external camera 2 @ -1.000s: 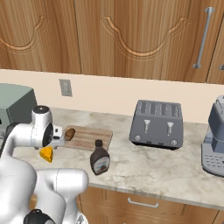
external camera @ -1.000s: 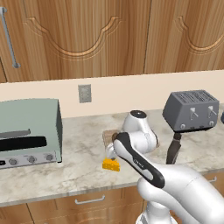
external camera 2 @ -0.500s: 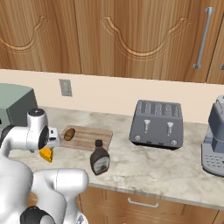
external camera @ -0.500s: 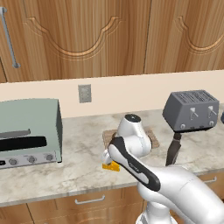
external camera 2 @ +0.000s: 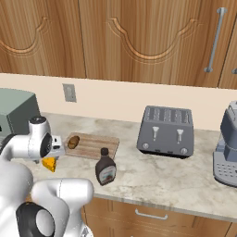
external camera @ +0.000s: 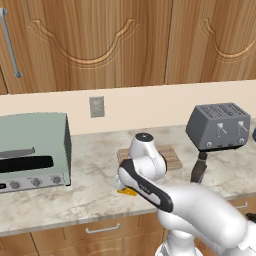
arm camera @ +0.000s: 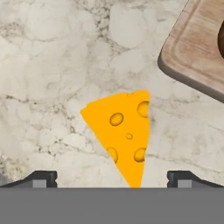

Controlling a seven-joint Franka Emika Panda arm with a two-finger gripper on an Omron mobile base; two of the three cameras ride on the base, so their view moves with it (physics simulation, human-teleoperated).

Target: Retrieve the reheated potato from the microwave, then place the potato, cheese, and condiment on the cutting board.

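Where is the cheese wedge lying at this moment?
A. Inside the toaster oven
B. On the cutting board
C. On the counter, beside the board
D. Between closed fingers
C: the cheese lies on the marble counter, apart from the cutting board, below the open gripper.

Cheese (arm camera: 124, 132) lies on the counter (arm camera: 52, 65) directly below the pincer (arm camera: 112, 178), between its tips; cutting board (arm camera: 199, 48) sits just beyond, bearing the potato (external camera 2: 73, 141).

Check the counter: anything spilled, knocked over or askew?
Nothing stands out. The potato sits on the cutting board, the condiment stands upright in front of the board, and the cheese lies flat on the counter below the open gripper.
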